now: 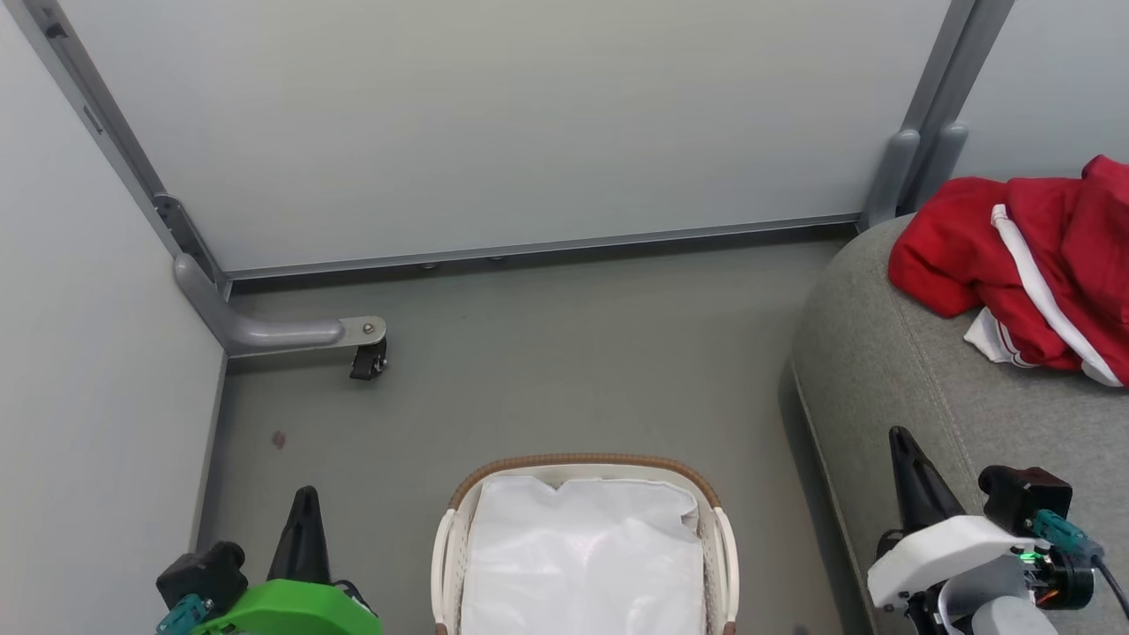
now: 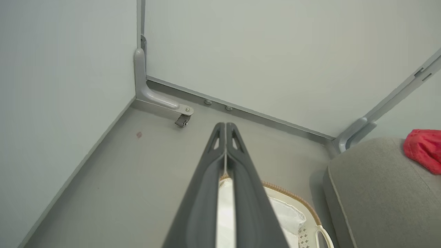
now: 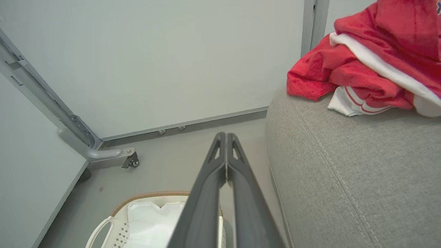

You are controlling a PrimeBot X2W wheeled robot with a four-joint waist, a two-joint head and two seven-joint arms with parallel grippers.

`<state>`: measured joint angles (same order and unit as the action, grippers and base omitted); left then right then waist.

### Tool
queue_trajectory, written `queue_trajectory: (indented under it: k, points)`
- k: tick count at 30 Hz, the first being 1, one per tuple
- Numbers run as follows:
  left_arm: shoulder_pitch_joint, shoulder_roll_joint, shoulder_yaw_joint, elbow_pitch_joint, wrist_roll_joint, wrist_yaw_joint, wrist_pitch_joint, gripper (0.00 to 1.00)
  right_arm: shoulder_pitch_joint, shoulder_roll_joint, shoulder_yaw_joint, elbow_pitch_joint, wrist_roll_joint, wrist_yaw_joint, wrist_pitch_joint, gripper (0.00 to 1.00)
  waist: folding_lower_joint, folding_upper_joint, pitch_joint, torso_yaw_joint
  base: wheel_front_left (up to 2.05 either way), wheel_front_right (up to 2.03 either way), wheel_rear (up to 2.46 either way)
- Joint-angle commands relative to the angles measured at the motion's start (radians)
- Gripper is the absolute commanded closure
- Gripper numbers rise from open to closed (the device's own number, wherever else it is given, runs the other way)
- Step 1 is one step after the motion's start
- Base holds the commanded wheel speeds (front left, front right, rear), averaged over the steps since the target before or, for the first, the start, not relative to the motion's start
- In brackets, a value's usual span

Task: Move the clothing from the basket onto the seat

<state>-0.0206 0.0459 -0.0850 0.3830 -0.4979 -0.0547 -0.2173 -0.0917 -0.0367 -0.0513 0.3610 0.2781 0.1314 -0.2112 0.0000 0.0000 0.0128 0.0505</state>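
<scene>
The red clothing (image 1: 1032, 265) with white bands lies heaped on the grey seat (image 1: 926, 406) at the right; it also shows in the right wrist view as clothing (image 3: 365, 65) on the seat (image 3: 344, 172), and as a red edge (image 2: 423, 148) in the left wrist view. The basket (image 1: 586, 467) stands on the floor at the bottom centre, with just its white liner (image 1: 582, 556) showing inside. My left gripper (image 1: 304, 498) is shut and empty, left of the basket. My right gripper (image 1: 900, 441) is shut and empty over the seat's front corner.
Pale partition walls close off the back and left. A metal foot with a castor (image 1: 366, 357) juts onto the grey floor (image 1: 564, 370) at the left corner. A second bracket (image 1: 908, 172) stands behind the seat.
</scene>
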Motion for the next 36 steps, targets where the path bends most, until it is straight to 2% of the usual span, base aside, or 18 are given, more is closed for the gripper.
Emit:
queue_trajectory:
  k: [1,17,36]
  points:
    - [-0.016,0.002,0.012,-0.023,-0.041,-0.011,0.01,1.0,-0.016,-0.006,-0.004,-0.023,0.05,0.0,0.008,1.0,0.0,0.0,0.0,-0.001,0.0,0.0,0.0]
    - [-0.034,0.002,0.051,-0.05,-0.27,-0.025,0.078,1.0,-0.014,-0.008,-0.013,-0.048,0.326,0.0,0.072,1.0,0.0,0.0,-0.001,-0.008,0.0,0.0,0.0]
    - [-0.052,0.003,0.092,-0.075,-0.498,-0.04,0.147,1.0,-0.017,-0.011,-0.027,-0.068,0.597,0.0,0.141,1.0,0.0,0.0,-0.003,-0.016,0.0,0.0,0.0]
